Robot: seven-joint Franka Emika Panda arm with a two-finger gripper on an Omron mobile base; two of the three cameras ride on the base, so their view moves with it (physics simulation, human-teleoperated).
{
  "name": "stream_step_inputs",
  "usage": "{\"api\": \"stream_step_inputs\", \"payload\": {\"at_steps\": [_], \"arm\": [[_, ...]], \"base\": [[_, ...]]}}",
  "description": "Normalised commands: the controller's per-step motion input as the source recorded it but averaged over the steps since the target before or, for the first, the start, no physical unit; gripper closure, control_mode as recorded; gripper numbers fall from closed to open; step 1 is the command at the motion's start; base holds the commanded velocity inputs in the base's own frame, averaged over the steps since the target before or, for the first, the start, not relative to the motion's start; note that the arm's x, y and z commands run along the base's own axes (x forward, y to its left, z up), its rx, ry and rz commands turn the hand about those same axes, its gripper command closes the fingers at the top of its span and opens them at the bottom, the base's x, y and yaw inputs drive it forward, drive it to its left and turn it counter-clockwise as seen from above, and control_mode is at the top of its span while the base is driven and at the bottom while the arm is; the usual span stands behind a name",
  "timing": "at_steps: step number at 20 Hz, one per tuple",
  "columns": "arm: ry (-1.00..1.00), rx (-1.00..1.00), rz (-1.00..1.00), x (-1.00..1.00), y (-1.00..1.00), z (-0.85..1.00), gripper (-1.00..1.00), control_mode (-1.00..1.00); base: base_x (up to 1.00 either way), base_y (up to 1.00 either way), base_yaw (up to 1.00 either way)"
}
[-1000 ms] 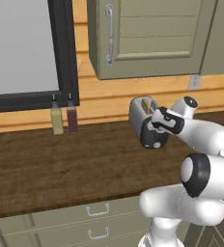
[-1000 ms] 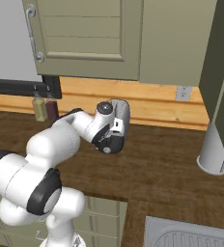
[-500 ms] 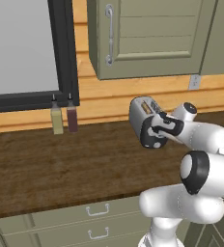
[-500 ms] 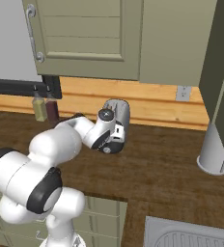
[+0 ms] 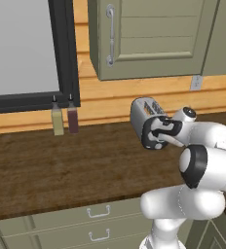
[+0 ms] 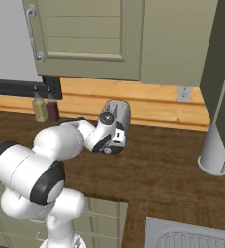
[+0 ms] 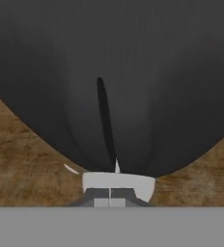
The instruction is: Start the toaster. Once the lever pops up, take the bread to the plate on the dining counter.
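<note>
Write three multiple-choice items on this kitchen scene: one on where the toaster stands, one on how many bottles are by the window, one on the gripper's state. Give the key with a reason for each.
1. Where does the toaster stand?
A. On the wood counter, near the back wall
B. Inside the open wall cabinet
C. On the floor beside the drawers

2. How many small bottles stand below the window frame?
A. None
B. Two
C. Five

3. How is the gripper?
A. Wide open, far above the counter
B. Shut on a plate
C. Shut, held close against the toaster's dark end panel

Key:
1. A: both base views show it sitting on the brown countertop in front of the wood wall.
2. B: a yellowish bottle and a dark reddish bottle stand side by side.
3. C: the hand view shows the fingertips together just before the dark curved panel.
</note>
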Motion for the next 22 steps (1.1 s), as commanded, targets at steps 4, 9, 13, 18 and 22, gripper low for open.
{"api": "stream_step_inputs", "payload": {"at_steps": [4, 9, 13, 18, 22], "arm": [[0.04, 0.00, 0.00, -0.02, 0.00, -0.75, 1.00, -1.00], [0.05, 0.00, 0.00, -0.17, 0.07, -0.98, 1.00, -1.00], [0.02, 0.00, 0.00, -0.32, 0.14, -1.00, 1.00, -1.00], [-0.05, 0.00, 0.00, -0.49, 0.04, -0.36, 1.00, -1.00], [-0.12, 0.00, 0.00, -0.28, 0.03, 0.21, 1.00, -1.00]], "base": [[0.00, 0.00, 0.00], [0.00, 0.00, 0.00], [0.00, 0.00, 0.00], [0.00, 0.00, 0.00], [0.00, 0.00, 0.00]]}}
